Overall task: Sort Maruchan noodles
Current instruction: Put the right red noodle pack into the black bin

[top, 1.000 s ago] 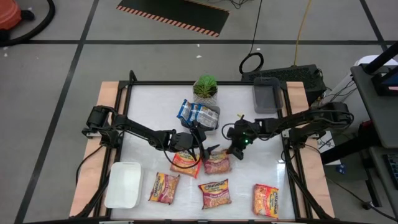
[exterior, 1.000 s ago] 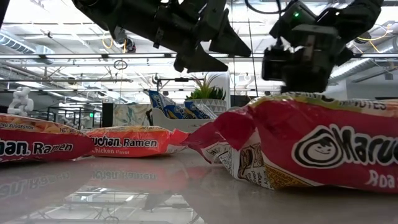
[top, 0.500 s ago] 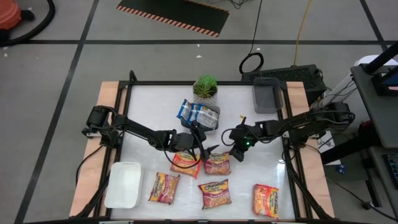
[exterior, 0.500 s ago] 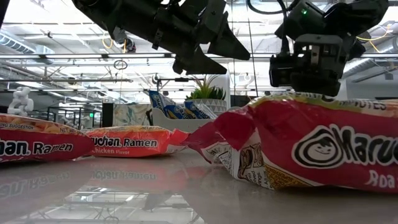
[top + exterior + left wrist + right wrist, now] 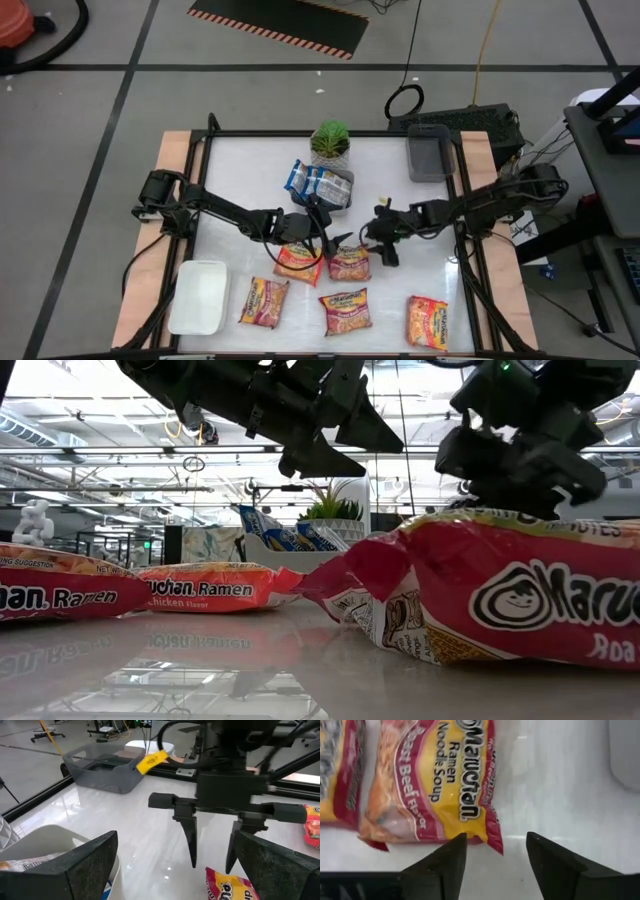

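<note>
Now that the right claw (image 5: 384, 243) has parted its fingers, empty, just right of the roast-beef noodle packet (image 5: 349, 262) mid-table, a grab looks near, and only its wrist view shows the packet's corner reaching between its fingertips (image 5: 451, 855), while the left claw (image 5: 325, 236) hangs wide open, empty.

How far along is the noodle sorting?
Early on. Blue packets already sit in a tray by the plant. The right gripper, open, hangs just above a roast beef packet, holding nothing; the left gripper waits open nearby. Five packets lie loose on the table, and the white tray and grey tray look empty.
</note>
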Robot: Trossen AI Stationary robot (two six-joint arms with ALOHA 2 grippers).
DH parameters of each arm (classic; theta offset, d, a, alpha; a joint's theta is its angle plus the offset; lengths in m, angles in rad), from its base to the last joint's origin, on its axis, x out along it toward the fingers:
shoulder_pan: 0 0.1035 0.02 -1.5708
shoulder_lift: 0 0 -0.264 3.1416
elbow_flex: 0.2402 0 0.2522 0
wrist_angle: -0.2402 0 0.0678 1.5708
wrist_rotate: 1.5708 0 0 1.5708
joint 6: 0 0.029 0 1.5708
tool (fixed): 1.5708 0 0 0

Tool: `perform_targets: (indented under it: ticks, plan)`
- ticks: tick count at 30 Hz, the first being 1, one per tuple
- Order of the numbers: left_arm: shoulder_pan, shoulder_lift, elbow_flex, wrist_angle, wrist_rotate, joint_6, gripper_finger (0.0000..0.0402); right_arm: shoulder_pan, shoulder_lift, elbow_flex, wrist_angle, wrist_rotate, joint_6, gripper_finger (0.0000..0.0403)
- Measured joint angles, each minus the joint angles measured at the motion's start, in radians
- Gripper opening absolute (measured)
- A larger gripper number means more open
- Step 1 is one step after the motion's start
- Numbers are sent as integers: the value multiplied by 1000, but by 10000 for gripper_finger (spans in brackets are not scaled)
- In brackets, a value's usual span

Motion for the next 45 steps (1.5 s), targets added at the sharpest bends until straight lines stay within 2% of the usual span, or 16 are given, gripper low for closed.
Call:
perform_targets:
  ticks: [6,13,19,23,27,33,39,45]
  plan:
    - [0,0,0,-8,0,2,399,20,0,-63,109,1,-151,196]
    - [0,0,0,-7,0,-3,399,20,0,-204,445,-12,-300,166]
    - [5,0,0,6,0,-4,399,20,0,-286,513,-30,-304,115]
    - [10,0,0,17,0,-5,399,20,0,-314,570,-26,-263,96]
    - [11,0,0,22,0,-5,399,20,0,-315,593,0,-250,99]
    - [14,0,0,31,0,-6,399,20,13,-314,605,30,-220,131]
    - [14,0,0,48,0,-8,399,24,158,-296,732,28,-279,143]
    - [14,0,0,45,0,-11,399,11,271,-259,774,22,-329,126]
